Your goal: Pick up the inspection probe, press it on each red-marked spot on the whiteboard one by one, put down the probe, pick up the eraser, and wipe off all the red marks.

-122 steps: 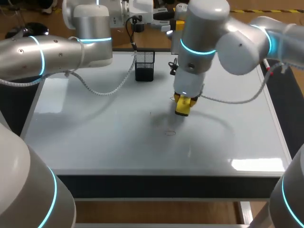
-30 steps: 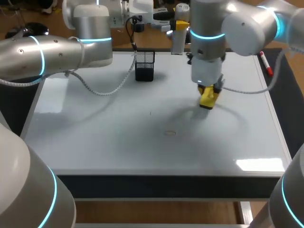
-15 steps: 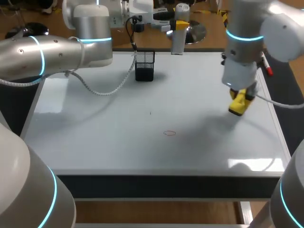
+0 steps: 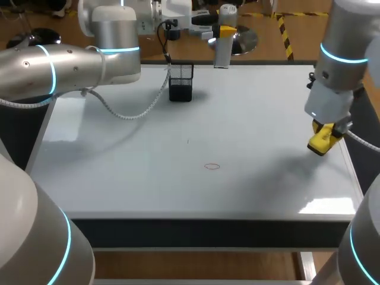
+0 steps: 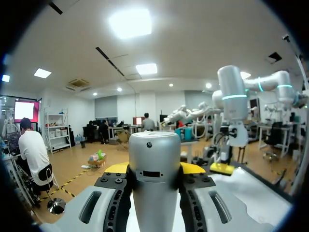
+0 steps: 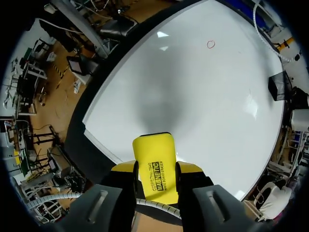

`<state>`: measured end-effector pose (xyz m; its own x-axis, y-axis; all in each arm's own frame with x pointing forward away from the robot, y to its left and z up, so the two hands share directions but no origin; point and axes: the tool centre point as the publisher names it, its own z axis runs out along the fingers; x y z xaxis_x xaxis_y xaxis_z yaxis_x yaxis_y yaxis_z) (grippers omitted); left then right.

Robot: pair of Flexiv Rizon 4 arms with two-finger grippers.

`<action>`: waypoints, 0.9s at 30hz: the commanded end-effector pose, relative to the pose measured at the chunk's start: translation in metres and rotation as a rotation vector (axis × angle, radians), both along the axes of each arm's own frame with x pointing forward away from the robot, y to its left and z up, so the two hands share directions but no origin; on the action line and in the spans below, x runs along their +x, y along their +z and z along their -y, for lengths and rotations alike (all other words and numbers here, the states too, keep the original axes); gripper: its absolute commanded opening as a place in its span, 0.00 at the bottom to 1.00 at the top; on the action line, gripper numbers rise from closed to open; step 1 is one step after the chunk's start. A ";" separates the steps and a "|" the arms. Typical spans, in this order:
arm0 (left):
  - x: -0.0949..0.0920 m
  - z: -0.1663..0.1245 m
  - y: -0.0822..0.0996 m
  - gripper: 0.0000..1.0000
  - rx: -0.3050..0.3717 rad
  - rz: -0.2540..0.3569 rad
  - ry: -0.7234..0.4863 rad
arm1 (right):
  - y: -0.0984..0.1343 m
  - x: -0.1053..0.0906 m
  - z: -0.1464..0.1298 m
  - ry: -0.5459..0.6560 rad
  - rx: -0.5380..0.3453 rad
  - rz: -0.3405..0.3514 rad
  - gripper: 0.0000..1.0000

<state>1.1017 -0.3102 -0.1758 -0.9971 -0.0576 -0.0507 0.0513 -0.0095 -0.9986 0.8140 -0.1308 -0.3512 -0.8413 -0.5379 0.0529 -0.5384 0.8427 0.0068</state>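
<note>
Eraser in right jaws, base hidden, red mark faint

There is one red mark, a small ring on the whiteboard toward the middle of its near edge, and one black mesh holder standing by the far edge. One yellow eraser hangs over the right edge, and one silver inspection probe shows in the left wrist view. Two arms are over the whiteboard, the left arm at the far edge and the right arm at the right edge, each carrying one of those two tools.
</note>
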 end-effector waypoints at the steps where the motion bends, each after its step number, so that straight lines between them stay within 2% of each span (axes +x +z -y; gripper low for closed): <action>1: 0.001 0.000 0.002 0.00 0.003 -0.002 -0.001 | 0.002 -0.007 0.005 0.003 0.033 0.057 0.00; 24: 0.001 0.000 0.002 0.00 0.003 -0.002 -0.001 | 0.002 -0.007 0.005 0.003 0.033 0.057 0.00; 27: -0.013 -0.002 0.001 0.00 0.008 0.011 -0.002 | 0.002 -0.007 0.005 0.003 0.033 0.057 0.00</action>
<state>1.0976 -0.3115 -0.1765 -0.9972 -0.0466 -0.0583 0.0587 -0.0072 -0.9983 0.8070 -0.1349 -0.3492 -0.8420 -0.5393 -0.0134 -0.5394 0.8420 0.0060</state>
